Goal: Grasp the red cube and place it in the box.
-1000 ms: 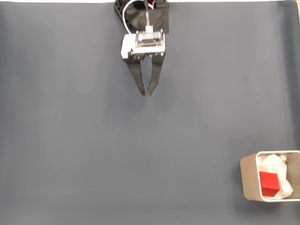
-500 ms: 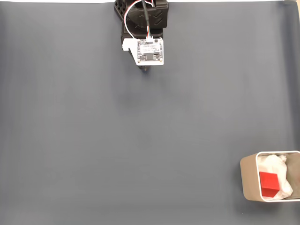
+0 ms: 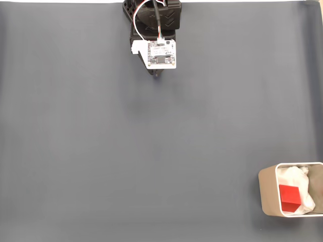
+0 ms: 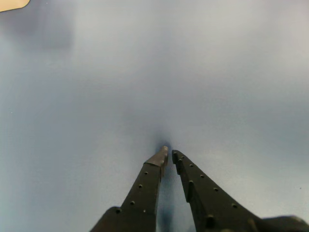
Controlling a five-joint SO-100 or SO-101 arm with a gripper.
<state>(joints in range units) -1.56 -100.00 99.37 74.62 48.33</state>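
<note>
Desk [image 3: 101,151]: covered edge to edge in plain dark grey-blue matting; a thin pale strip runs along the top border in the fixed view.

Arm [image 3: 154,20]: top centre of the fixed view, black body folded close to its base, red, white and black wires looping over it. A white plate with a small circuit board [image 3: 161,54] faces the camera and hides most of what hangs below it; only a dark tip shows under its lower edge.

Claw [image 4: 169,155]: in the wrist view two black fingers [image 4: 145,188] with rows of small holes rise from the bottom edge and converge, tips nearly meeting with a thin sliver of gap between them. Clenched, nothing held. It is over bare matting, a soft shadow beneath the tips. A beige corner shows at the top left edge of that view.

Box [image 3: 267,194]: bottom right corner of the fixed view, beige, rounded corners, thin walls, partly cut by the right edge. Well apart from the arm. White crumpled padding [image 3: 295,176] inside.

Red cube [image 3: 289,195]: inside the box, resting on the padding, toward the lower left part of the interior, close to the box's left wall.
</note>
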